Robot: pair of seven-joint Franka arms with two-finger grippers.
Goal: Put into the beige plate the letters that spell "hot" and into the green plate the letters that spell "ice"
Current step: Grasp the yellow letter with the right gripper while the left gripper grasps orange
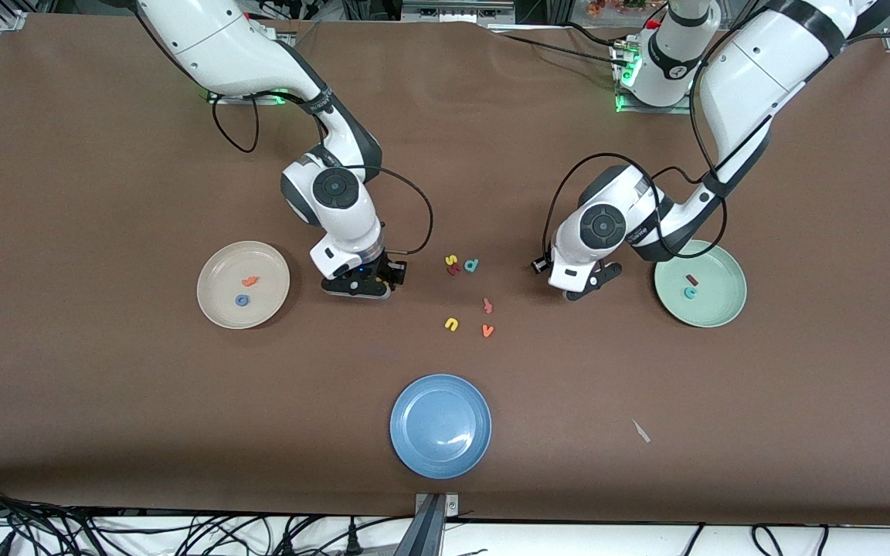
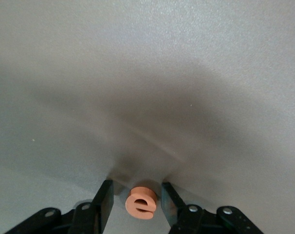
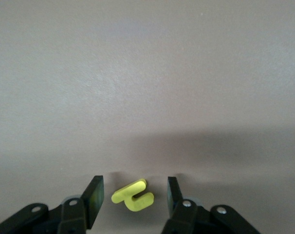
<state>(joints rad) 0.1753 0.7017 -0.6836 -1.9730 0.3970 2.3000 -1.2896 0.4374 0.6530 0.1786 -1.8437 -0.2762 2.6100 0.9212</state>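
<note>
My left gripper (image 1: 584,289) is down at the table beside the green plate (image 1: 721,287), open, its fingers (image 2: 104,201) either side of the orange e (image 2: 140,204) with gaps on both sides. The green plate holds a dark red i (image 1: 692,279) and a teal c (image 1: 691,293). My right gripper (image 1: 358,287) is low beside the beige plate (image 1: 221,276), open around the yellow h (image 3: 133,196), which lies flat and untouched between its fingers (image 3: 93,200). An orange t (image 1: 249,281) and a blue o (image 1: 242,300) lie in the beige plate. Both arms hide the e and h in the front view.
Between the grippers lie loose letters: a yellow s (image 1: 451,260), a teal d (image 1: 472,266), a salmon t-like piece (image 1: 487,306), a yellow u (image 1: 452,324) and an orange v (image 1: 487,330). A blue plate (image 1: 440,425) sits nearer the front camera, with a white scrap (image 1: 640,431) beside it.
</note>
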